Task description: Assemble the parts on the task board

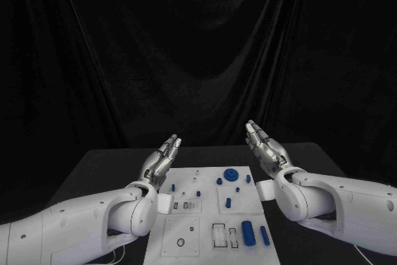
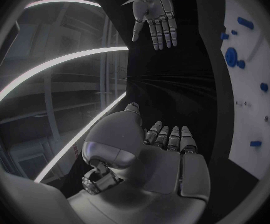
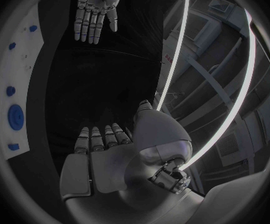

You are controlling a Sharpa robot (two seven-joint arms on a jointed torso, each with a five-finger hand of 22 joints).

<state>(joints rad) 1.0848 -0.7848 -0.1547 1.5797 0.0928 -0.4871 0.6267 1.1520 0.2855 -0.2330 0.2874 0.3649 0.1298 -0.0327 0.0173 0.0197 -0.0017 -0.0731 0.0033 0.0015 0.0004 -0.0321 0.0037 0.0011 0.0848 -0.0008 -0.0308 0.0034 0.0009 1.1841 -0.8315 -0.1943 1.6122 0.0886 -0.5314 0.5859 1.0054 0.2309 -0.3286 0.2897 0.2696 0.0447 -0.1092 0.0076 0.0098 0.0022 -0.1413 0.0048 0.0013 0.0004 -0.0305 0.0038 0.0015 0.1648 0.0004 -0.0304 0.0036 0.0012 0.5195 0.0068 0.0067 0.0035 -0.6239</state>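
Two silver many-fingered hands hover flat and wide, holding nothing: left hand (image 1: 162,157) and right hand (image 1: 265,144), raised above the far end of the white rectangular task board (image 1: 186,222), which lies in the middle of the black tabletop (image 1: 99,164). Small blue plastic parts sit on the board: a round blue disc (image 1: 230,174) near the far edge, a short blue cylinder (image 1: 247,229) and a slimmer blue peg (image 1: 265,235) toward the near right. Assembly looks not yet begun. Risks, as judged: both hands start well apart from the parts, so a long descent could land off target; broad fingers may nudge neighbouring pieces, since the cylinder and peg lie close together; a rolling peg could leave the board. Hard to make out: the shapes of the board's recesses, the tiny parts mid-board, and the near left corner behind the left arm.
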